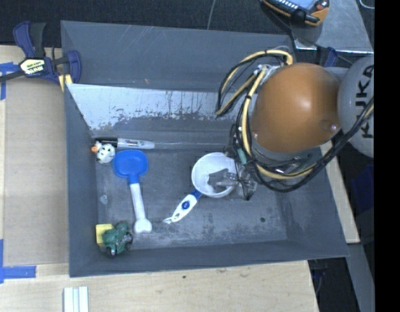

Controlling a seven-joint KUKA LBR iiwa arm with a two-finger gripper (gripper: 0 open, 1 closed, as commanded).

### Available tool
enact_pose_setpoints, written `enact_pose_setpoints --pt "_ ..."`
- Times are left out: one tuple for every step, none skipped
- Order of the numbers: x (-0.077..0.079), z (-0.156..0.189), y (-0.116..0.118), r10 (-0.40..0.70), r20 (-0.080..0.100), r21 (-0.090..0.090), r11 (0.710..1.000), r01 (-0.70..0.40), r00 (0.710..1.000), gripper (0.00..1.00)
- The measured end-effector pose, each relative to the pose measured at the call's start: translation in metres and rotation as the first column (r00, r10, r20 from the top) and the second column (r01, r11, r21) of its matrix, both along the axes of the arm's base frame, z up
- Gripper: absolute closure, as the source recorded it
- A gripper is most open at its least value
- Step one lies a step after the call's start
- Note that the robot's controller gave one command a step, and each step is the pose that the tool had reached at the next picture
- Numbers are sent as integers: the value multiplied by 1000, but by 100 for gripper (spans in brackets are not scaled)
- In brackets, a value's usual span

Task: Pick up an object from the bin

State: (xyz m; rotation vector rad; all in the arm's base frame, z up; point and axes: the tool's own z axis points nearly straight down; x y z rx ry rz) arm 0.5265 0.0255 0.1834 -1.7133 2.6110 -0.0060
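My gripper (221,179) reaches down into a white bowl (204,169) that stands in the middle of the bin, one finger inside the bowl near its right rim. A white and blue thermometer-like stick (182,208) lies just below and left of the bowl. Farther left lies a blue-headed scoop with a white handle (134,184), head toward the back.
A marker pen (132,143) and a small white ball-shaped toy with an orange spot (104,151) lie along the back left. A green and yellow toy (113,235) sits in the front left corner. The arm's orange dome and cables cover the right part of the bin.
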Motion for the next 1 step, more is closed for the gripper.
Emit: enact_pose_setpoints --pt "34 21 43 88 8 2 996 -88 996 100"
